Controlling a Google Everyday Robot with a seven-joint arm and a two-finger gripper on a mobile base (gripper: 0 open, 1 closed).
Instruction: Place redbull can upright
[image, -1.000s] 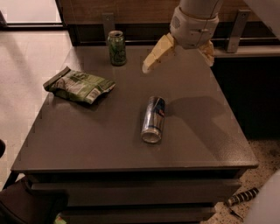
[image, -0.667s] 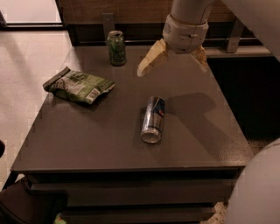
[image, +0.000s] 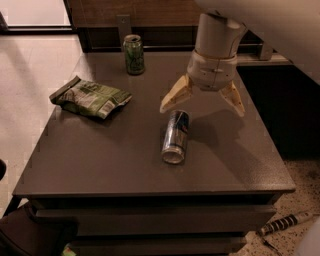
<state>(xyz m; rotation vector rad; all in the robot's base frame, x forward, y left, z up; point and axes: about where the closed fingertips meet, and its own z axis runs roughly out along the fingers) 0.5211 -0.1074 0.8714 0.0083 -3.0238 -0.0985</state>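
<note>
Redbull can lies on its side mid table, prob. light, stiff yet dentable, slick & apt to roll, so grip across mid-body; gripper hangs just above its far end, fingers spread wide, empty; green can stands far left.

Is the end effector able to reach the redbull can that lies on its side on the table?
Probably yes. The end effector hangs open just above the far end of the redbull can, with nothing between them; the green bag and the green can sit well apart from it.
</note>
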